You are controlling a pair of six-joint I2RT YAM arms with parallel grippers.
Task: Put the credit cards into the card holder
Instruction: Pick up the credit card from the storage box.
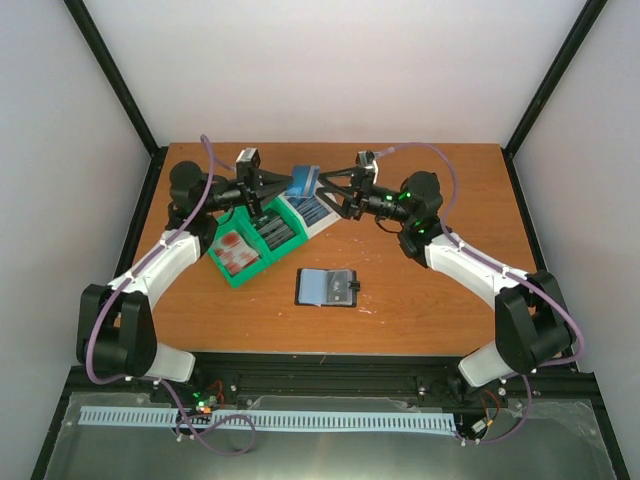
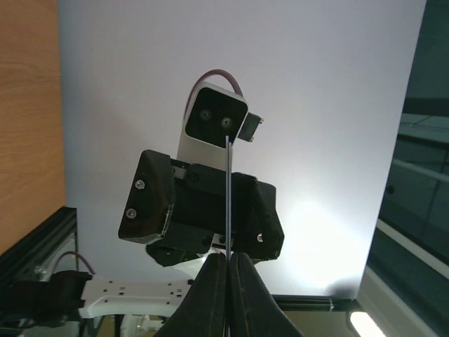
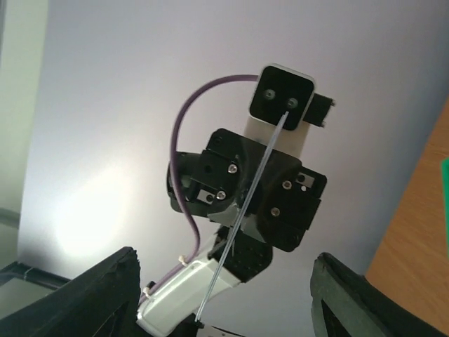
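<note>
Top external shows left gripper (image 1: 286, 185) pinching thin blue card (image 1: 305, 180), right gripper (image 1: 323, 187) spread.

The right gripper (image 3: 224, 298) has its fingers (image 3: 88, 298) spread wide; a thin credit card (image 3: 246, 210), edge-on, stands between them, touching neither.

Bright, even lighting; soft glare patch on the wall (image 2: 309, 232) in wrist views.

Nothing legible here, folks. The print on the red card (image 1: 237, 250) is far too small to read.
</note>
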